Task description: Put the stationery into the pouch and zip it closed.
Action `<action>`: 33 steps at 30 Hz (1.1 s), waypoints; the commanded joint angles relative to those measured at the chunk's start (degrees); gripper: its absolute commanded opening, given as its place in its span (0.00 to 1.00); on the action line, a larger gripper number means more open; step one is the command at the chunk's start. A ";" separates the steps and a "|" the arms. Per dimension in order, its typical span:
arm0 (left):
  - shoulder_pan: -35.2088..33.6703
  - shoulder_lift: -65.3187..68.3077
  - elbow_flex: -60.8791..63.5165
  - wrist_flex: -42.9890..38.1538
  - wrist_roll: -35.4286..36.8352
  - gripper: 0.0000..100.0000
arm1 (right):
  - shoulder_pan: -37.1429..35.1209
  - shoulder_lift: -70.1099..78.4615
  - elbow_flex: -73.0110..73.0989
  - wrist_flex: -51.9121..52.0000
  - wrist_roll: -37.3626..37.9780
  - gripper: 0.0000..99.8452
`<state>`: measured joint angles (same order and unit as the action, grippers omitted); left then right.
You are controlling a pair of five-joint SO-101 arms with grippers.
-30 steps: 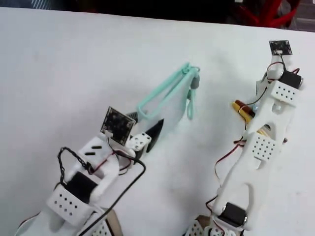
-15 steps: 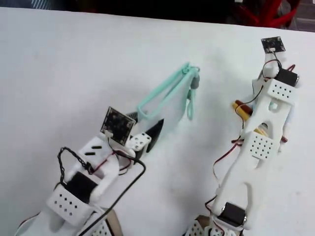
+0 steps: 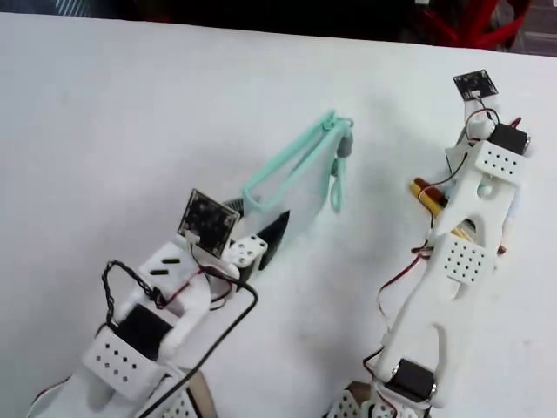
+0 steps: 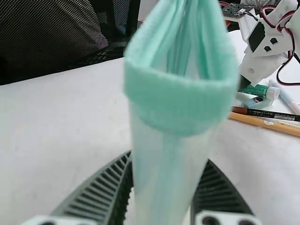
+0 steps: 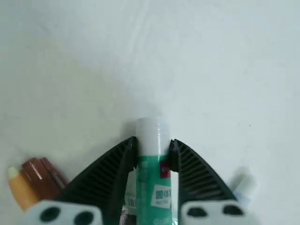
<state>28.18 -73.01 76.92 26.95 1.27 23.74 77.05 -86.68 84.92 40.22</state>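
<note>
The mint-green pouch [image 3: 300,178] lies near the table's middle, mouth open. My left gripper [image 3: 265,241] is shut on its near end; in the left wrist view the pouch [image 4: 178,108] stands up between the two dark fingers [image 4: 101,192]. My right gripper [image 5: 153,147] is shut on a green-and-white glue stick [image 5: 152,161], its white cap poking past the fingertips. Beside it lie a yellow pen, a brown-ended black pen and a pale pen [image 5: 243,183]. From above, the right arm [image 3: 474,187] covers most of the stationery; the brown and yellow pen ends show.
The white table [image 3: 130,113] stretches wide to the left and behind the pouch. Dark chair mesh and red items stand beyond the far edge. A grey zip pull and mint loop [image 3: 341,165] hang at the pouch's far end.
The right arm's wrist has shifted slightly toward the pouch. The left arm and pouch have not moved.
</note>
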 commanded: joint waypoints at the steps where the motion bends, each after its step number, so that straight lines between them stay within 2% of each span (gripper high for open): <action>1: -0.13 0.04 -0.18 -1.32 -0.53 0.17 | 0.75 -1.89 -1.93 3.12 0.70 0.02; 6: -0.13 0.04 -0.35 -1.05 -0.53 0.17 | -0.40 -6.20 -9.41 13.14 0.53 0.02; 14: 0.48 -0.31 -0.44 -0.35 -0.62 0.17 | 0.75 -23.69 -0.97 13.76 -0.18 0.02; 20: 5.32 -0.13 -4.75 7.30 -2.99 0.17 | 0.31 -39.34 12.40 13.85 -6.86 0.02; 26: 5.14 -0.22 -5.36 8.00 -2.90 0.19 | -2.42 -59.82 31.65 13.76 -9.58 0.02; 33: 1.19 -0.31 -7.12 8.44 1.67 0.20 | -10.59 -84.79 51.69 13.58 -11.43 0.02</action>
<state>30.81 -73.10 73.32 35.12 1.54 16.79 4.79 -40.26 98.55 30.73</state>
